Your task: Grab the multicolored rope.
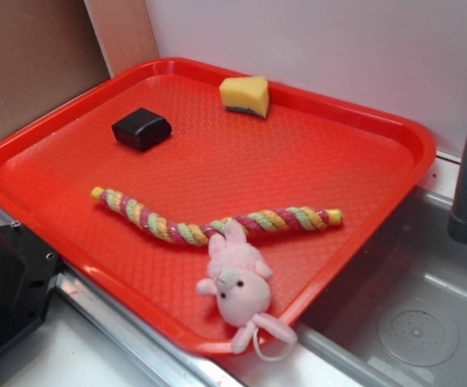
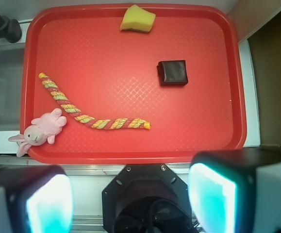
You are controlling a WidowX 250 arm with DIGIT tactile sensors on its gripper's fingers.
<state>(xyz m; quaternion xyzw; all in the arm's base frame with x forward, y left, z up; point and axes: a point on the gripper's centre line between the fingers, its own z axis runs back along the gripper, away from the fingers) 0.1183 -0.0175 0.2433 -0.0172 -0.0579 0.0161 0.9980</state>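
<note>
Exterior view first: the red tray [image 1: 80, 234] takes up most of the shot, and the multicolored rope [image 1: 217, 219] lies in a shallow curve across its near half. A pink plush bunny [image 1: 239, 292] sits at the tray's 5 o'clock edge with its feet by the rope. There's a black block [image 1: 141, 128] up around 10 o'clock and a yellow sponge [image 1: 245, 95] near 12.

Wrist view: the pincer [image 2: 130, 196] is released, its fingers [image 2: 212, 196] spread wide at the bottom, high above the tray and holding nothing. The rope runs from 9 o'clock down toward 6.
</note>
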